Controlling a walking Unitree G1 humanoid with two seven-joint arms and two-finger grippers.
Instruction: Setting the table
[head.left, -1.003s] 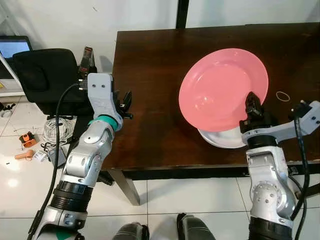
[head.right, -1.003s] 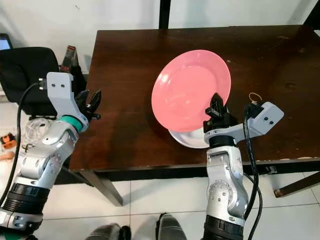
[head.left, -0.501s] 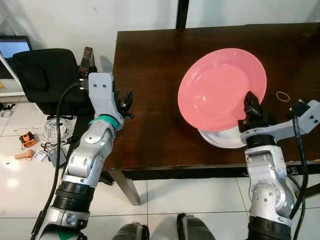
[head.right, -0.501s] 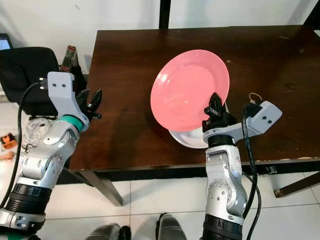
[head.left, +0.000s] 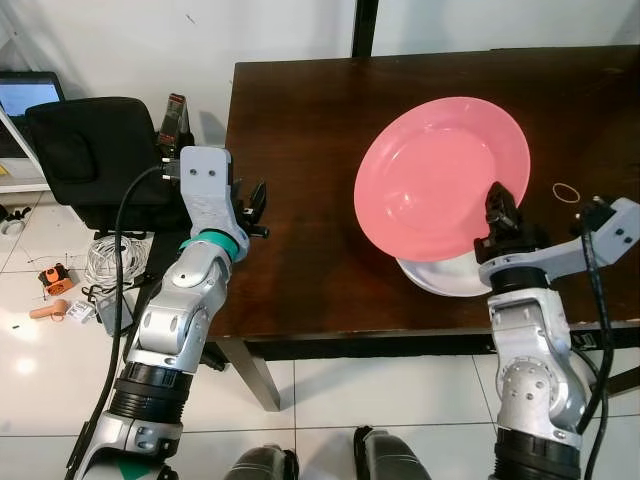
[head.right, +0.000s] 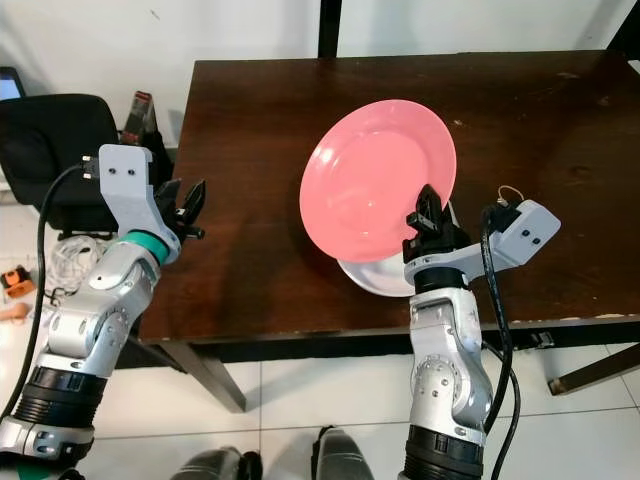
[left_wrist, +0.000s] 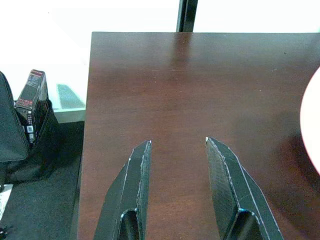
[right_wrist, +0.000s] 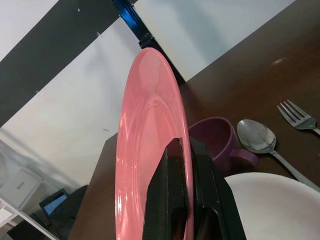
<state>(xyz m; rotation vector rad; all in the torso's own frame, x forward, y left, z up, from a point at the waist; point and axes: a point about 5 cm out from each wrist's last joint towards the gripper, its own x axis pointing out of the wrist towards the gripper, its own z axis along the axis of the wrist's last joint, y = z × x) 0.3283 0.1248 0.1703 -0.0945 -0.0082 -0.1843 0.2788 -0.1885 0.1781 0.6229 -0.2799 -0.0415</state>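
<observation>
Nearest the robot, the right gripper (head.left: 500, 205) is raised above the near edge of the dark wooden table (head.left: 300, 140). Its two black fingers (right_wrist: 172, 200) are pinched tight on the near rim of a pink plate (head.left: 440, 175), one finger on each face. The plate is held clear of the tabletop and tilted: in the head views its concave face is turned up towards the camera and to the robot's left, with the left edge lowest and the right edge highest. In the right wrist view it stands almost on edge, its plane running along the line of the fingers and away from the wrist.

Directly below the gripped edge, a white plate (head.left: 445, 278) lies flat on the table, partly covered from above by the pink one. In the right wrist view, a purple mug (right_wrist: 217, 142) stands just behind the white plate (right_wrist: 270, 200), with a spoon (right_wrist: 257, 137) beside it and a fork (right_wrist: 297, 116) further out, both lying on the wood.

The left gripper (left_wrist: 176, 167) hovers at the table's left edge, fingers parted with bare wood between them, holding nothing.

On the table to the right of the pink plate lies a small ring (head.left: 566, 192). Off the table on the robot's left stands a black chair (head.left: 95, 150).
</observation>
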